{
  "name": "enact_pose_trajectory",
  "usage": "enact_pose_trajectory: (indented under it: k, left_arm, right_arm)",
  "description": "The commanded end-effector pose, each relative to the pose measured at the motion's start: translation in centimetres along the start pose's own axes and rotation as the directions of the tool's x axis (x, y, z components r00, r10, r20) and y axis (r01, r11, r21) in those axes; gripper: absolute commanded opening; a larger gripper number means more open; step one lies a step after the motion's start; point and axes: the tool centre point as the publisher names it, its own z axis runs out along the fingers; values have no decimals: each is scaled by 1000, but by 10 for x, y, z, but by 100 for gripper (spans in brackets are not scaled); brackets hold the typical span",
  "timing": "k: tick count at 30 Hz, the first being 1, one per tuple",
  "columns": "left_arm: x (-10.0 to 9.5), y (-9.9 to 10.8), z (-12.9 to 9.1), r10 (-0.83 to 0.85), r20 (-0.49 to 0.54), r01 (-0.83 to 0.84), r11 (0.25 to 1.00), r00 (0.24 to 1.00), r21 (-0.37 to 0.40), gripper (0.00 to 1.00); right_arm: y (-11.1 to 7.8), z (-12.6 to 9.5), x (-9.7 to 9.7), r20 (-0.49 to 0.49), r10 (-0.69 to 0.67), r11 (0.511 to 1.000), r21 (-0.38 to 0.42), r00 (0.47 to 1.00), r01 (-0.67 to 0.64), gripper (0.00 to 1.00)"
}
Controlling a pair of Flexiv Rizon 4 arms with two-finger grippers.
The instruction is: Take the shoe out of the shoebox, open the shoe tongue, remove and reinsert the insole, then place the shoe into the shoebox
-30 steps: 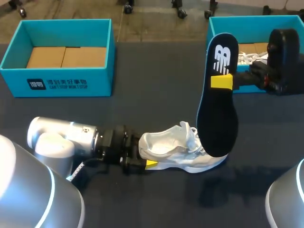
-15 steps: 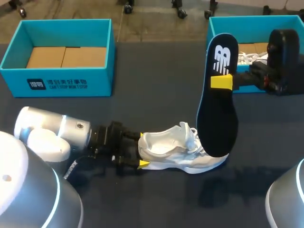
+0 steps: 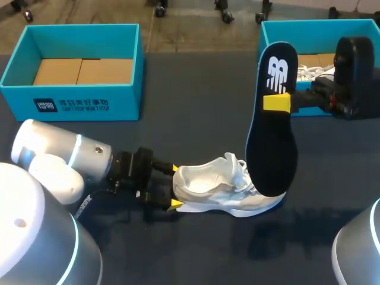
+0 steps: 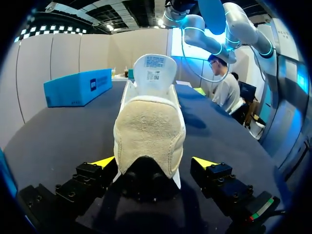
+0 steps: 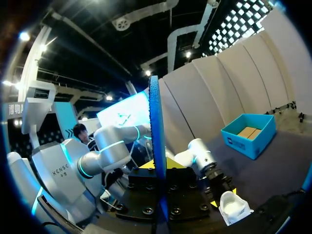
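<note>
the shoe lay on the desk, lower middle of the head view, its tongue raised. the insole was already out, upright over the toe, pinched in the right tool. the left tool was spread wide either side of the heel, gripping nothing. left to do, i judged: reinserting the insole and boxing the shoe.

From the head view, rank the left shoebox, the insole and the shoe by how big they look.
1. left shoebox, clearly largest.
2. insole, though it is held up nearer the camera, so its lead over the shoe is unsure.
3. shoe, partly hidden behind the insole.
</note>
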Motion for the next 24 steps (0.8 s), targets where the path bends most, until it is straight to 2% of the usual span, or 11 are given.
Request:
enact_pose_trajectory:
  k: [1, 3, 16, 21, 24]
  left_arm:
    - [2, -6, -20, -17, -106, -2, 984, 994, -178, 100]
    - [6, -3, -22, 60, -80, -88, 906, 995, -413, 100]
    - [6, -3, -22, 60, -80, -88, 906, 995, -413, 100]
    - [-1, -8, -32, 2, 14, 6, 853, 1000, -522, 100]
    - [1, -16, -41, 21, 68, 23, 813, 997, -582, 100]
  right_arm:
    - [1, 2, -1, -1, 1, 1000, 2, 1000, -1, 0]
    - [1, 2, -1, -1, 1, 1000, 2, 1000, -1, 0]
    - [1, 2, -1, -1, 1, 1000, 2, 1000, -1, 0]
    - [1, 2, -1, -1, 1, 1000, 2, 1000, -1, 0]
    - [1, 2, -1, -1, 1, 1000, 2, 1000, -1, 0]
